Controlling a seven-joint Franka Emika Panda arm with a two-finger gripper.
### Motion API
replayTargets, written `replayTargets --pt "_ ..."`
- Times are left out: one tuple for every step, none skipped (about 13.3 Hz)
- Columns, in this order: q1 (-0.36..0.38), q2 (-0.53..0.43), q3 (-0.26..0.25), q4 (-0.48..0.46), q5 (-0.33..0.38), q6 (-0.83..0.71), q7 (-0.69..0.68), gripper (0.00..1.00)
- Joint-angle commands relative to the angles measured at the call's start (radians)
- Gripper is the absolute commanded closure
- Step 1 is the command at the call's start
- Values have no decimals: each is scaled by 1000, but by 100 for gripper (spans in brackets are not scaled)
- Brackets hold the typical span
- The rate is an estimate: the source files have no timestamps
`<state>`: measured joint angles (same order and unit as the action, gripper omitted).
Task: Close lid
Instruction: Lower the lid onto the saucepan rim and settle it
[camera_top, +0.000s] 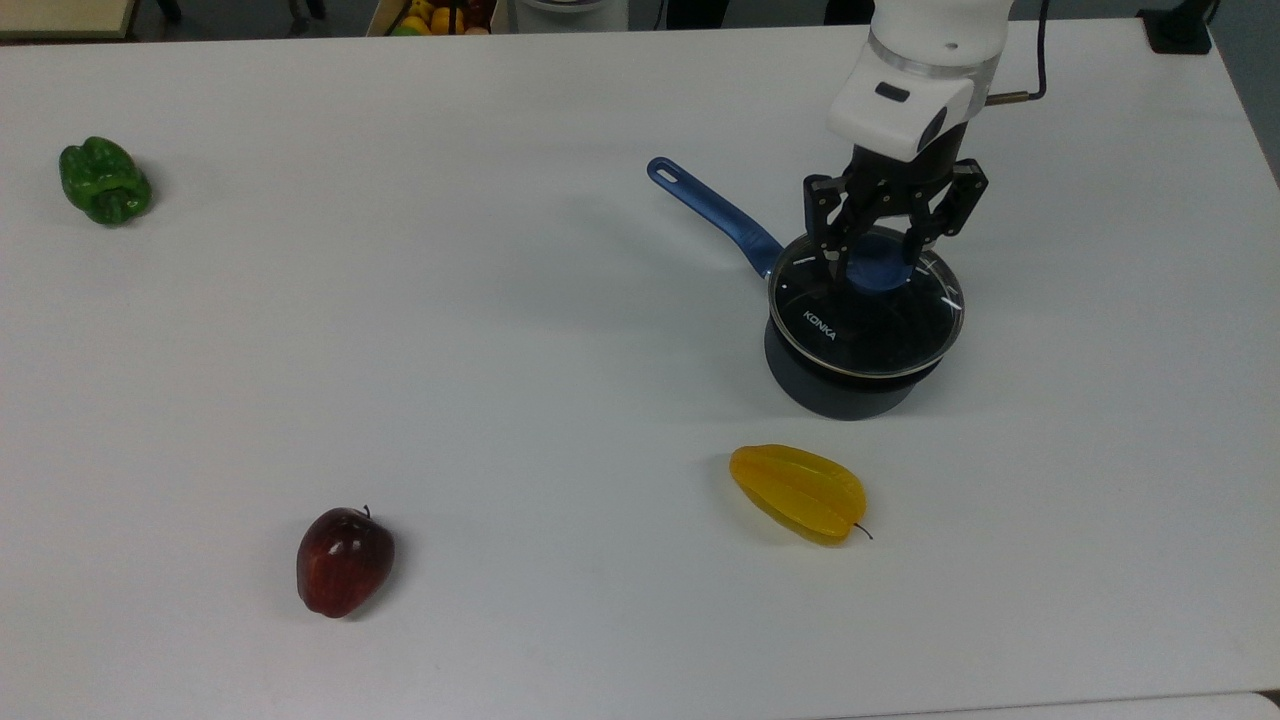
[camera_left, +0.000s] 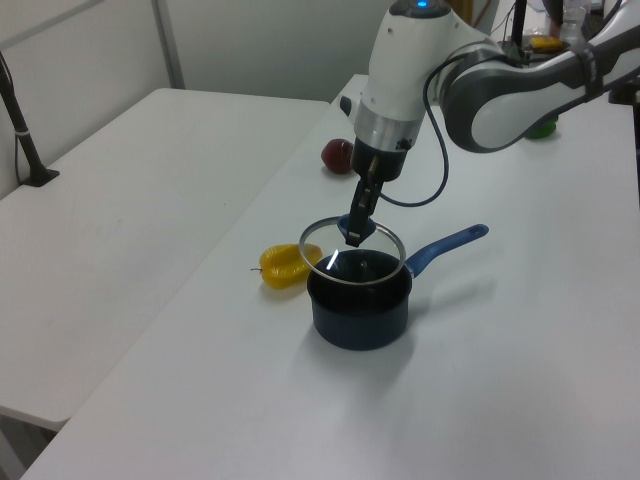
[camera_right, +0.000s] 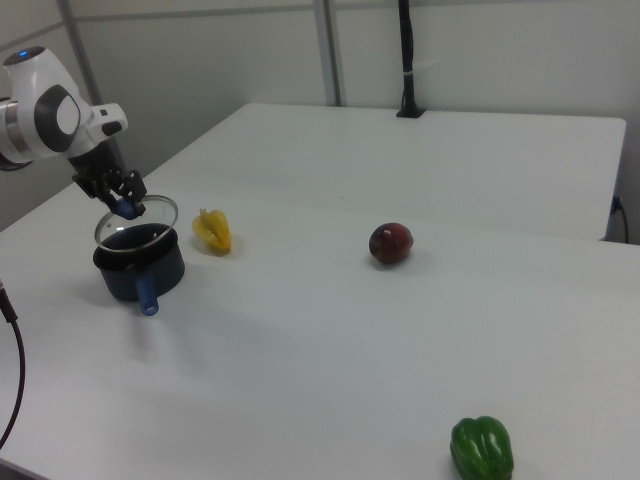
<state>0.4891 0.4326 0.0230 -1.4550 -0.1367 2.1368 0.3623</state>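
Observation:
The lid (camera_top: 850, 330), clear glass with a metal rim and "KONKA" lettering, hangs just over the mouth of the dark saucepan (camera_top: 848, 388). My gripper (camera_top: 878, 262) is shut on its blue knob (camera_top: 880, 272). The pan's blue handle (camera_top: 712, 210) points to the top view's upper left. In the left view the lid (camera_left: 325, 245) sits a little above the pan (camera_left: 360, 310) and looks slightly tilted, with the gripper (camera_left: 355, 230) reaching down from above. In the right view the lid (camera_right: 150, 215), gripper (camera_right: 122, 207) and pan (camera_right: 150, 270) are at the right view's far left.
A yellow starfruit (camera_top: 798, 492) lies close below the pan in the top view. A red apple (camera_top: 344, 560) is at the lower left and a green pepper (camera_top: 104, 181) at the far left. The white table (camera_top: 500, 350) is open between them.

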Motion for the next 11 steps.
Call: replayTargets --pt "14 17 -15 12 -14 12 3 57" --pt "14 17 -15 12 -14 12 4 57" --pt "16 17 -15 12 -14 11 6 57" --pt "16 17 -15 10 -12 11 7 57" --pt "17 17 -14 8 -12 11 7 57" --pt "20 17 -15 4 -12 9 7 57" --pt "26 17 -15 -5 -12 11 7 57" --pt "29 17 -15 -7 -14 9 7 57" --pt "29 17 -14 -7 -12 9 7 57" --pt "29 17 -14 -7 -12 8 7 57" --pt "29 17 -15 -8 -12 8 7 57"
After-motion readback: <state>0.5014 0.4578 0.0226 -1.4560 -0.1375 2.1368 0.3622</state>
